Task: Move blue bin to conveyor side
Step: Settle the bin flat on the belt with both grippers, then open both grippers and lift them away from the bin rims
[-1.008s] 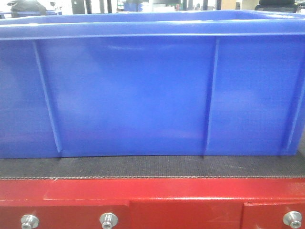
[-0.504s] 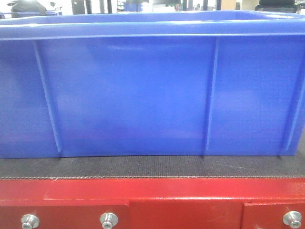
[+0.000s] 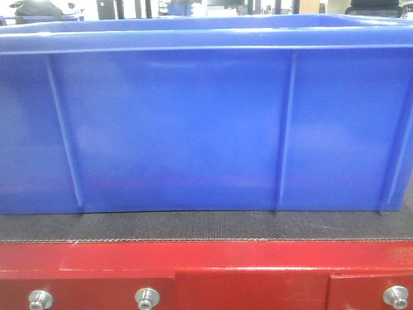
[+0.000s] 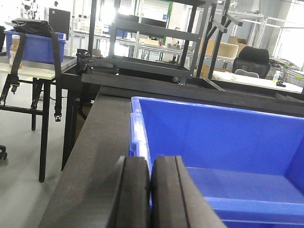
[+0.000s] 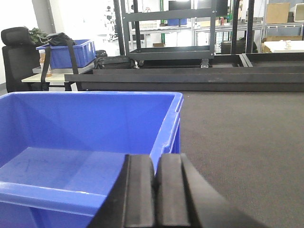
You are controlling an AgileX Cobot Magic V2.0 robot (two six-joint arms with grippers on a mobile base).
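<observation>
The blue bin [image 3: 181, 129] fills the front view, standing on the conveyor's dark woven belt [image 3: 206, 226] above its red frame [image 3: 193, 265]. In the left wrist view my left gripper [image 4: 150, 161] is shut on the rim of the bin's left wall, with the blue bin [image 4: 213, 133] stretching away to the right and the belt [image 4: 104, 133] to the left. From the right wrist, my right gripper [image 5: 155, 159] is shut on the right wall's rim. The bin [image 5: 71, 123] looks empty inside, and the belt [image 5: 237, 133] runs to its right.
Silver bolts [image 3: 147, 298] line the red frame. Beyond the belt stands a black metal rack [image 4: 152, 47]. A table at the far left carries another blue crate [image 4: 28, 45] with a black bag. A black office chair [image 5: 16, 38] is behind it.
</observation>
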